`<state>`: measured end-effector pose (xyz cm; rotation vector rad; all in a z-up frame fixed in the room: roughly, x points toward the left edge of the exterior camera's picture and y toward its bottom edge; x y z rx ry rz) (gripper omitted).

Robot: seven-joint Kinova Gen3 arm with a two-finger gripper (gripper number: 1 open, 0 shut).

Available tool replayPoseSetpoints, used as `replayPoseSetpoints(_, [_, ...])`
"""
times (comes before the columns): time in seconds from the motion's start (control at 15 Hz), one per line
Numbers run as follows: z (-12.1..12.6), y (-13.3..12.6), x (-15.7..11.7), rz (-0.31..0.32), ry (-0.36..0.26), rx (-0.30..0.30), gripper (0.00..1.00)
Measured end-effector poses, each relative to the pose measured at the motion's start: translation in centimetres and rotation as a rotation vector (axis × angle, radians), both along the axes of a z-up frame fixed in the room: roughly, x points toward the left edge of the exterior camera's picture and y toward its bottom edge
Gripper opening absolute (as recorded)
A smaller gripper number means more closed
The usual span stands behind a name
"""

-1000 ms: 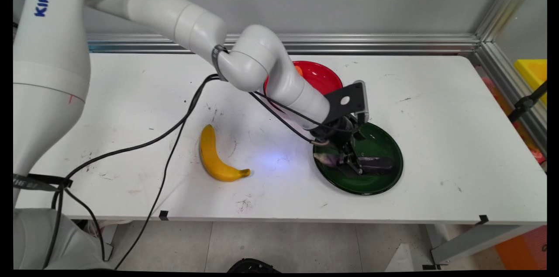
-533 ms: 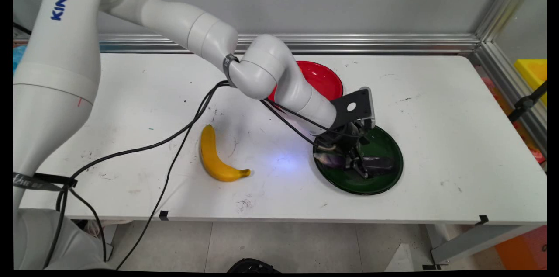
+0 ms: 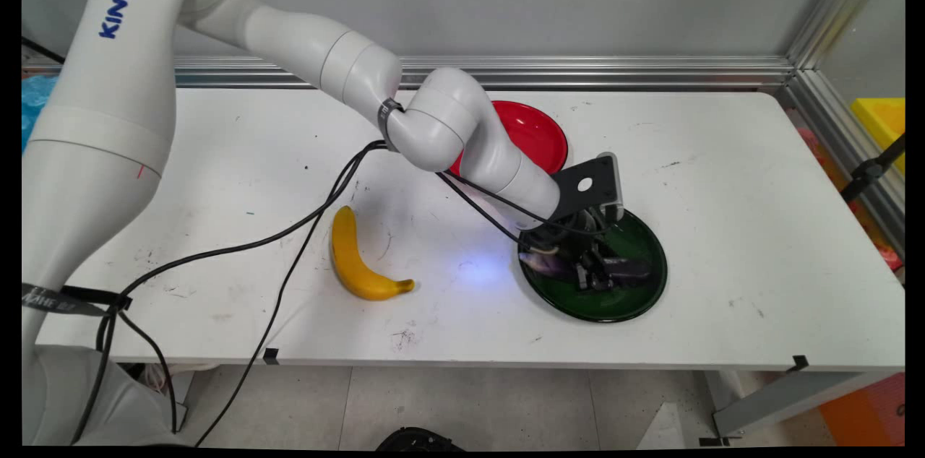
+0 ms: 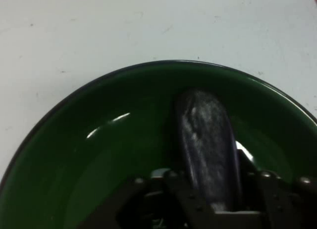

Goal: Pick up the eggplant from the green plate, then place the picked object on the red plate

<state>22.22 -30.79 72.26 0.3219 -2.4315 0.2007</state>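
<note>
A dark purple eggplant (image 3: 627,269) lies in a dark green plate (image 3: 630,305) at the table's middle right. My black gripper (image 3: 591,276) is down inside the plate, tilted, with its fingers pressed to either side of the eggplant near its middle. In the hand view the eggplant (image 4: 205,140) runs up from between the jaws of my gripper (image 4: 208,194), and the green plate (image 4: 99,149) fills the picture around it. The eggplant's stem end sticks out to the left past the hand and over the plate's rim.
A yellow banana (image 3: 354,256) lies on the table left of the green plate. A red plate (image 3: 538,131) stands behind the arm's wrist. Black cables (image 3: 289,248) hang from the arm across the table's left half.
The hand has sunk lower into the green plate and shifted slightly right. Its fingers have drawn in on the eggplant. The banana and plates have stayed put.
</note>
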Motion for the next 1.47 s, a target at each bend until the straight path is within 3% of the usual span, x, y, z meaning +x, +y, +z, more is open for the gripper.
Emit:
replayPoseSetpoints(0.33, [0.8,0.0,0.2,-0.010,0.009,0.000,0.00])
replayPoseSetpoints(0.67, [3.9,0.4,1.3,-0.024,0.024,-0.008,0.00])
replayPoseSetpoints(1.0, [8.7,0.4,3.9,-0.033,0.034,-0.030,0.00])
replayPoseSetpoints(1.47, [12.9,-1.0,8.7,-0.024,0.009,-0.067,0.00])
